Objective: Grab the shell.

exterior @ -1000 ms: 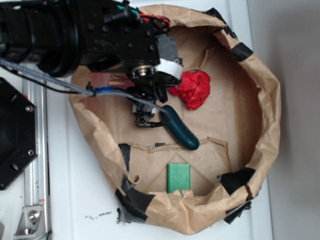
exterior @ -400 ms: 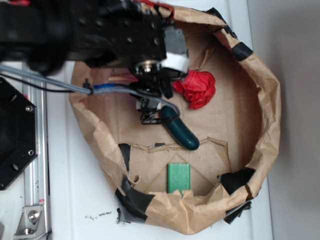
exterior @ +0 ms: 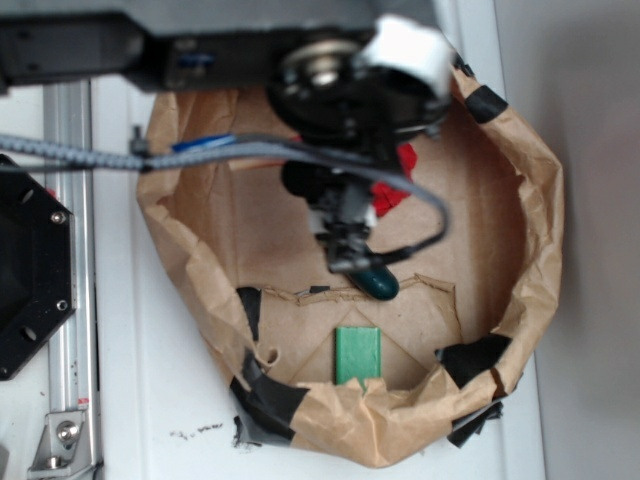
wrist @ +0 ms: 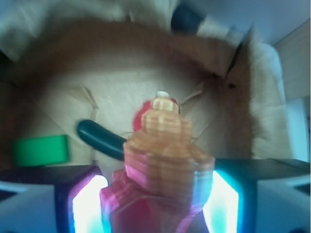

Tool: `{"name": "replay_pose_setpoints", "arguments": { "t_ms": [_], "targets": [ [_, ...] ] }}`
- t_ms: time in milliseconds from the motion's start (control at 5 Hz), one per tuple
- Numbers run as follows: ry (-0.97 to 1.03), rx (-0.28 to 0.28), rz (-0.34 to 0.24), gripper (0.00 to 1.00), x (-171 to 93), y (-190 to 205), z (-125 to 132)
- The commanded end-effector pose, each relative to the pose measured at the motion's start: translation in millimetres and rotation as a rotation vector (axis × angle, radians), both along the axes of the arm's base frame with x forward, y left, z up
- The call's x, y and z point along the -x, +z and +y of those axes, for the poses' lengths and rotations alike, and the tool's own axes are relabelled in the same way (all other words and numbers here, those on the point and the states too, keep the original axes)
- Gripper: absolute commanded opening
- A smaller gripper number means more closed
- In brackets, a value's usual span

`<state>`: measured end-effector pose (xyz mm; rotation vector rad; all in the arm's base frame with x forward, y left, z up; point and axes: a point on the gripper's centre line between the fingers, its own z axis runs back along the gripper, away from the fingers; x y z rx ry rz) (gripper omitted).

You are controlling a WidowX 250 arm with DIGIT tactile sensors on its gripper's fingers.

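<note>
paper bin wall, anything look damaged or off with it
The brown paper wall is crumpled and uneven, torn at the front edge and patched with black tape in several spots. Inside, nothing looks spilled: the green block lies flat, and the shell sits between the gripper's fingers.

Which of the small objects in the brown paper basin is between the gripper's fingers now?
The tan-orange spiral shell, filling the gripper. The dark green cucumber-shaped thing, red cloth ball and green block lie below.

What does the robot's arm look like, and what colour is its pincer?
The arm is chunky black, with a round silver joint and a white band. A grey braided cable and thin black wires run along it. The pincer has dark fingers whose inner pads glow white-blue.
</note>
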<state>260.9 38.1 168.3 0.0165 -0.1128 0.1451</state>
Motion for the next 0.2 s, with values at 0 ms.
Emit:
{"name": "replay_pose_setpoints", "arguments": {
  "t_ms": [0],
  "targets": [
    [0.002, -0.031, -0.078, 0.00, -2.2, 21.9, -14.7]
  ]
}}
